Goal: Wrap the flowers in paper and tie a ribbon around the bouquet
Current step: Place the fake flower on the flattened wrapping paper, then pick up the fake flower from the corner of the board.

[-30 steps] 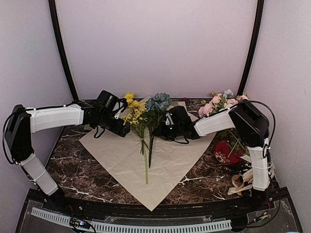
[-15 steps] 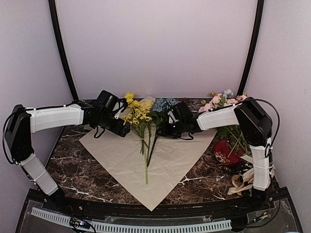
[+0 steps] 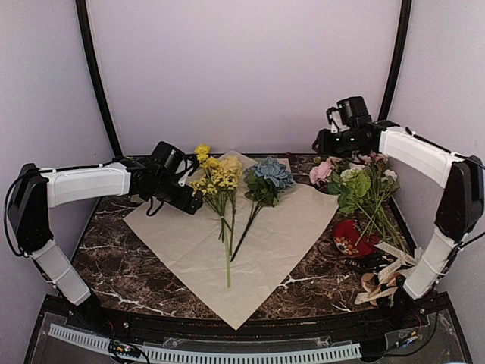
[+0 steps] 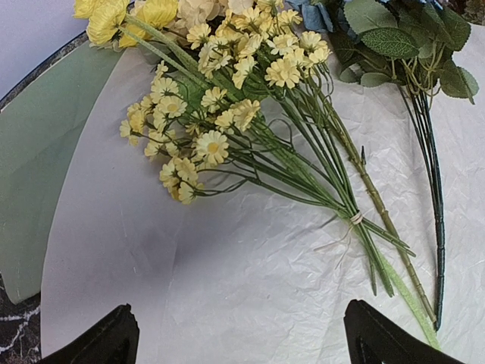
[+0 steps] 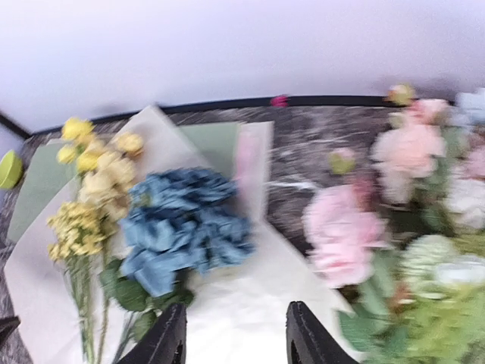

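Observation:
The paper [image 3: 265, 243] lies flat as a beige diamond on the marble table. On it lie the flowers: yellow blossom stems [image 3: 217, 182] [image 4: 227, 114] and, to their right, a blue hydrangea head [image 3: 270, 173] [image 5: 182, 227]. My left gripper [image 3: 194, 202] [image 4: 239, 345] hovers low over the paper just left of the yellow stems, open and empty. My right gripper [image 3: 318, 144] [image 5: 233, 341] is raised at the back right, away from the hydrangea, its jaws apart with nothing between them. The right wrist view is blurred. The ribbon and the bouquet are in view.
A loose bunch of pink and white roses [image 3: 356, 182] [image 5: 356, 227] lies right of the paper. A red object [image 3: 352, 236] and wide cream ribbons [image 3: 383, 280] lie at the front right. A green sheet [image 4: 38, 152] pokes out under the paper's far-left edge.
My right gripper opened, let go of the hydrangea and swung up and back to the right. The hydrangea now lies on the paper. The left arm has not moved.

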Motion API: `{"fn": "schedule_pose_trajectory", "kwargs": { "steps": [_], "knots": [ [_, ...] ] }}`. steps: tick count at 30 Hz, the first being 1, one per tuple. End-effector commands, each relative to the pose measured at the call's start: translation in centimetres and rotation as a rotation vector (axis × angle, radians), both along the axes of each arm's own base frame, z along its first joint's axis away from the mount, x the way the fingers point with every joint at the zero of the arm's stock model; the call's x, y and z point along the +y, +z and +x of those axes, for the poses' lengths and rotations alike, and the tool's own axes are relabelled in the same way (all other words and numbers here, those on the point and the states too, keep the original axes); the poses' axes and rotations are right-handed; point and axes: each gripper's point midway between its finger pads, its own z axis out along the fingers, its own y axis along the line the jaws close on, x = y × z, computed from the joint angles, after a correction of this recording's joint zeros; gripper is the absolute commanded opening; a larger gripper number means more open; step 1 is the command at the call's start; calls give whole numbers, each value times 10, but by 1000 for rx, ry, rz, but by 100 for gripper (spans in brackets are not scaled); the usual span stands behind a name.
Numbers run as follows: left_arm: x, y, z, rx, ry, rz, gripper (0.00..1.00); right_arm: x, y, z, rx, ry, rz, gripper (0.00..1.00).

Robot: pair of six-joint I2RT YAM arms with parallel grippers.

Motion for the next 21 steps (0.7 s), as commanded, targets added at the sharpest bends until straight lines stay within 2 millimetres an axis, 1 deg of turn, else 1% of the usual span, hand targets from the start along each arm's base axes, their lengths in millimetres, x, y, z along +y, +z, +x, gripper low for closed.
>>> {"fn": "schedule_pose_trajectory", "kwargs": {
  "steps": [1, 2, 4, 5, 7, 9, 15, 16, 21],
  "knots": [
    [-2, 12, 3, -16, -8, -12, 98, -127, -28, -9, 141, -255, -211, 41],
    [-3, 13, 2, -14, -11, -18, 98, -152, -34, -8, 159, -313, -221, 38],
    [-2, 13, 2, -15, -11, -18, 98, -196, -47, -5, 193, -415, -214, 33],
    [-2, 13, 3, -17, -9, -14, 98, -214, -53, -4, 210, -457, -214, 32],
    [-2, 13, 3, -16, -9, -13, 97, -239, -66, -2, 240, -507, -220, 30],
    [-1, 14, 2, -19, -9, -15, 98, -253, -80, 2, 272, -522, -216, 30],
    [-1, 10, 3, -14, -7, -3, 98, -275, -115, 10, 355, -530, -268, 27],
    [-1, 11, 3, -14, -7, -4, 98, -275, -122, 11, 372, -529, -276, 26],
    [0, 6, 4, -8, -6, 8, 98, -271, -144, 16, 408, -498, -260, 23]
  ]
}}
